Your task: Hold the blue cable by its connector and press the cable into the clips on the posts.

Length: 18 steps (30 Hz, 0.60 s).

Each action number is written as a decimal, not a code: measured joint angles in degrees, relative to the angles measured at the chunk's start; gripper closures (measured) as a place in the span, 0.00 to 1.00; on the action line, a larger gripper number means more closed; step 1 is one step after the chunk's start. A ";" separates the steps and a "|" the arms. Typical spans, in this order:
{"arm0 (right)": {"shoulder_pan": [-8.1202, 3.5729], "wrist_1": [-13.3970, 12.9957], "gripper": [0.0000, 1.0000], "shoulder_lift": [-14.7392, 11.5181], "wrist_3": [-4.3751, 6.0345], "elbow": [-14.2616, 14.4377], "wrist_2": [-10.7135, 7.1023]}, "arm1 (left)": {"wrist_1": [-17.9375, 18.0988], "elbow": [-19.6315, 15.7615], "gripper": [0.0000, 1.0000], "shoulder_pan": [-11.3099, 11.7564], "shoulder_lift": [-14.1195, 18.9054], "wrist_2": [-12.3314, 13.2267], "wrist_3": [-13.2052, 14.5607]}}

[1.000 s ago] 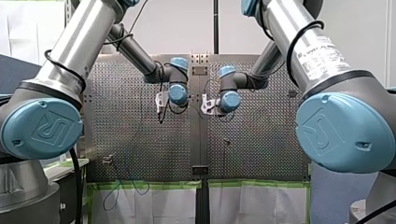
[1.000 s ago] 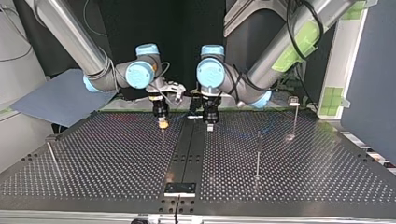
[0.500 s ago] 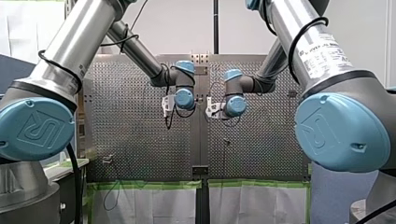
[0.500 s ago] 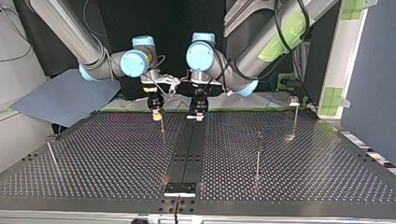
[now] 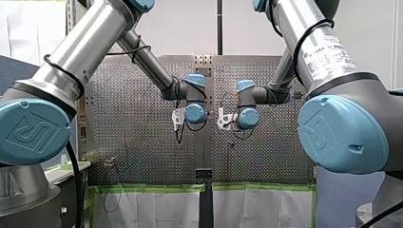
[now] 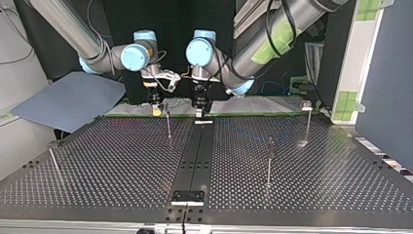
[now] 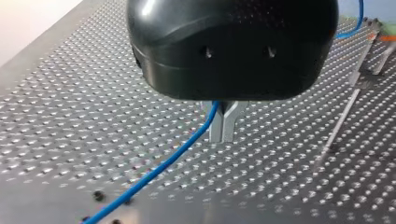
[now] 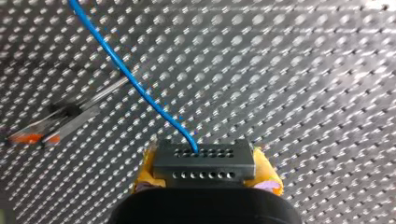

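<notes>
Over the perforated table (image 6: 122,161), both arms have pulled back to the top view's far edge. My left gripper (image 7: 222,133) pinches the blue cable (image 7: 159,170) mid-run. My right gripper (image 8: 205,173), yellow pads closed, holds its connector (image 8: 204,156), just beyond a post (image 6: 168,126). Clipping probably hasn't begun. No container shows.

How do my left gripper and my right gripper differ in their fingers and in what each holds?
My left gripper has bare metal fingers; my right gripper has yellow pads. My left gripper pinches the blue cable itself; my right gripper clamps the black connector at its end. Both are shut over the perforated table.
</notes>
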 joint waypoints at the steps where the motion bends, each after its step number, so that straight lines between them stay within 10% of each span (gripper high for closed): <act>1: -0.16 -0.05 1.00 0.00 -0.04 0.36 -0.03 | 0.20 0.00 1.00 -0.07 -0.45 -0.01 -0.04; 18: -3.03 -1.68 1.00 0.01 -0.31 2.79 -0.28 | 4.97 0.06 1.00 -0.55 -8.37 -0.05 0.87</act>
